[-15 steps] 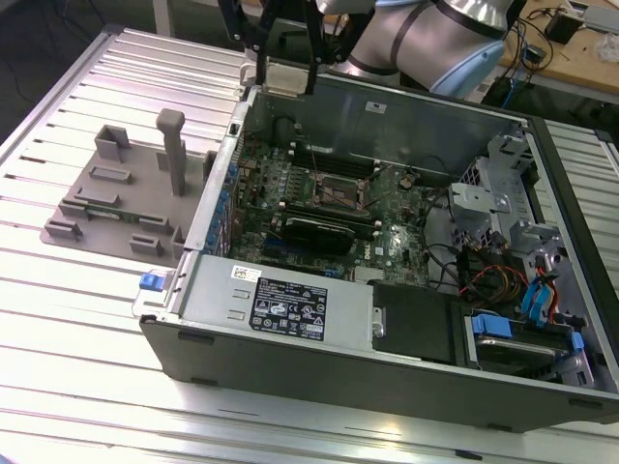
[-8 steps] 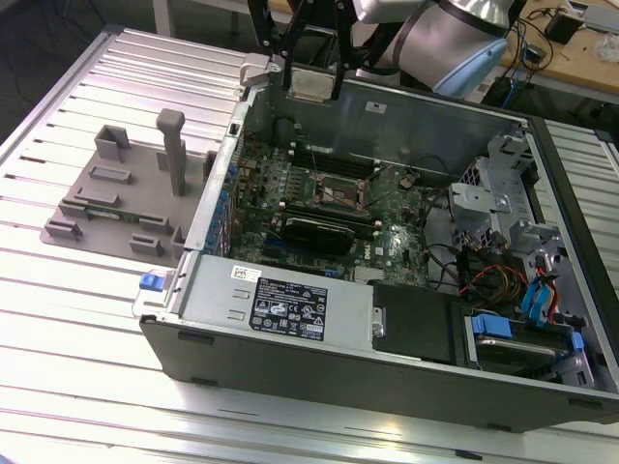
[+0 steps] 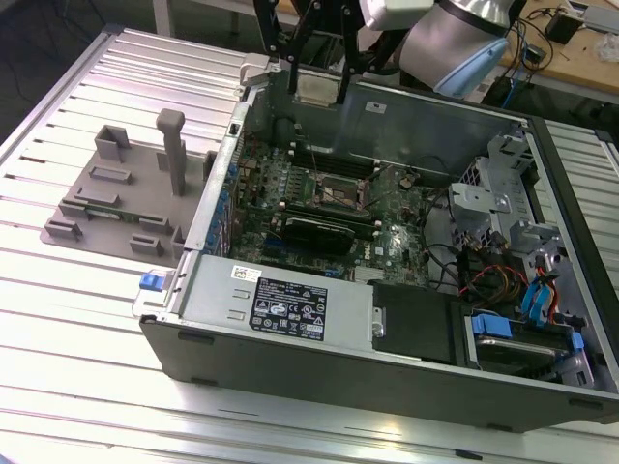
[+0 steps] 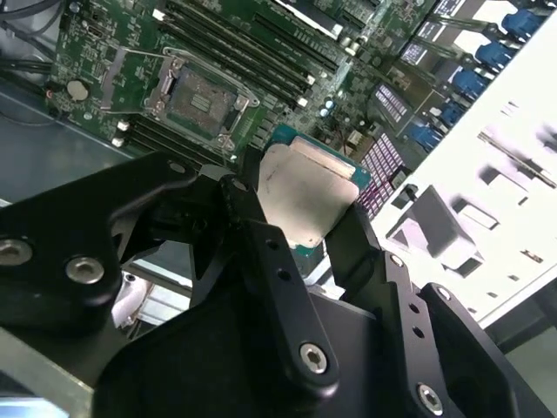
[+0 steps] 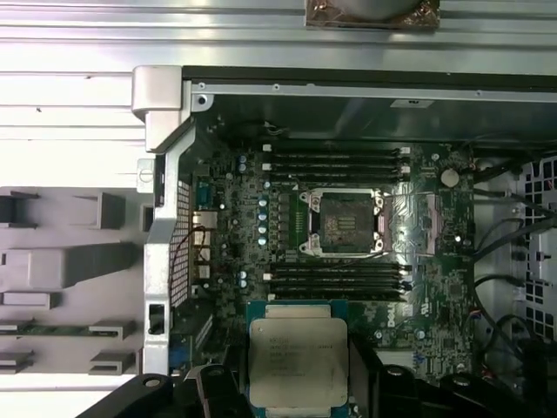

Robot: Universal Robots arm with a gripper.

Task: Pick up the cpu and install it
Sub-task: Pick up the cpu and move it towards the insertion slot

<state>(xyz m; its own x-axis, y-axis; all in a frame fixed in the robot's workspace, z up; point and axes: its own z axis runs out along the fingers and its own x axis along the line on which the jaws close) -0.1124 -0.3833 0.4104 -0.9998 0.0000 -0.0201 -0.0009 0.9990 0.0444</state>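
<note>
cpu (image 5: 298, 355): matt silvery metal | gripper (image 4: 300, 219): matt black | fixture (image 3: 121, 205): grey plastic

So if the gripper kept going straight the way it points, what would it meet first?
Probably the motherboard, around the memory slots beside the empty socket; the cpu in the gripper would touch first. Depth is unclear.

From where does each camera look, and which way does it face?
Exterior view: off the silver-grey arm, looks down slantwise into the open dark-grey metal computer case; arm and black tool show above its far wall.
First wrist view: on the arm, faces almost squarely onto the green motherboard; tool tips show.
Second wrist view: on the arm, looks obliquely along the black fingers.
Both wrist views share the flat square silvery chip clamped in the tool, and the empty socket.
</note>
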